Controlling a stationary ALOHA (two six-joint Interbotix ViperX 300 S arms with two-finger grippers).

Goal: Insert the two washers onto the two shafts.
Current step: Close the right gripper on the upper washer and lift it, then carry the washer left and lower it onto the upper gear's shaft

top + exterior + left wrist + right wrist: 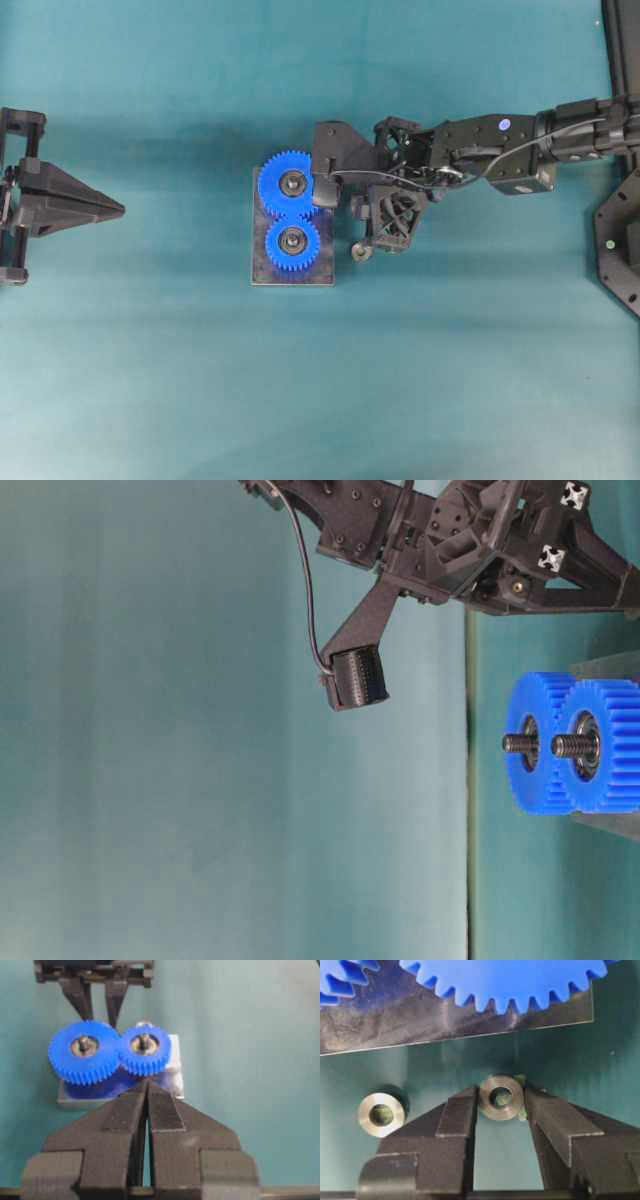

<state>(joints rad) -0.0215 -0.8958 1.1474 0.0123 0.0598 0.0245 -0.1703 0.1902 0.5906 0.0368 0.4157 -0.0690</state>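
Washer [501, 1097] flat on mat beside base plate [395, 1022], between my right pincer [501, 1102] fingers, which sit partway closed, seemingly just touching it. Squeeze centred, lift level, keep clear of second washer [381, 1114]; shafts [520, 743] await.

I see a steel washer [501, 1097] lying flat on the green mat just off the metal base plate [395, 1020], its hole facing up. A second washer [381, 1114] lies flat farther along the plate's edge. Two threaded shafts [560, 745] stand up from that plate, each through a blue gear [291, 240].
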